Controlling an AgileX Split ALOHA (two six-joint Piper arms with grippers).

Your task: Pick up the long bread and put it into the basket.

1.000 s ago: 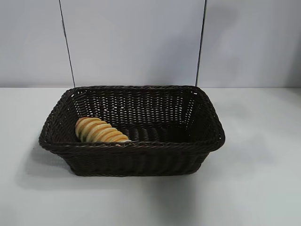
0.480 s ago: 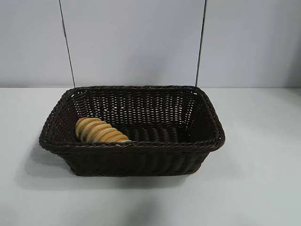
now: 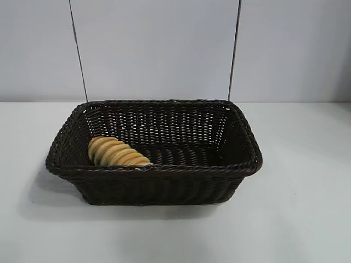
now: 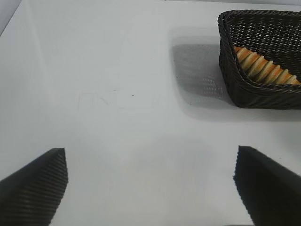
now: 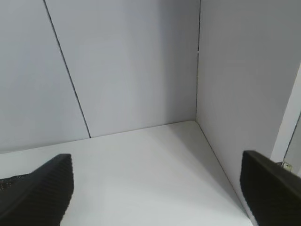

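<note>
Exterior view shows the basket (image 3: 153, 150) sitting on the white worktop (image 3: 307, 219), and the long bread (image 3: 117, 152) already lies inside it, at the end toward my left arm's side, tucked against the near wall with its ridged top showing above the braided rim. Neither of my arms appears in that view. Behind the basket stands a pale panelled wall (image 3: 159, 49) with two thin dark seams.

From my left wrist, my left jaws (image 4: 150, 186) are spread wide and hold nothing; they hang over bare worktop, well apart from the basket's corner (image 4: 235, 61), where the bread's striped ridges (image 4: 263, 68) peek over the weave. Nothing lies between those jaws and the basket, only the basket's shadow on the surface.

From my right wrist, my right jaws (image 5: 157, 188) are likewise released and empty, facing the corner where two wall panels (image 5: 197, 70) meet the worktop.
</note>
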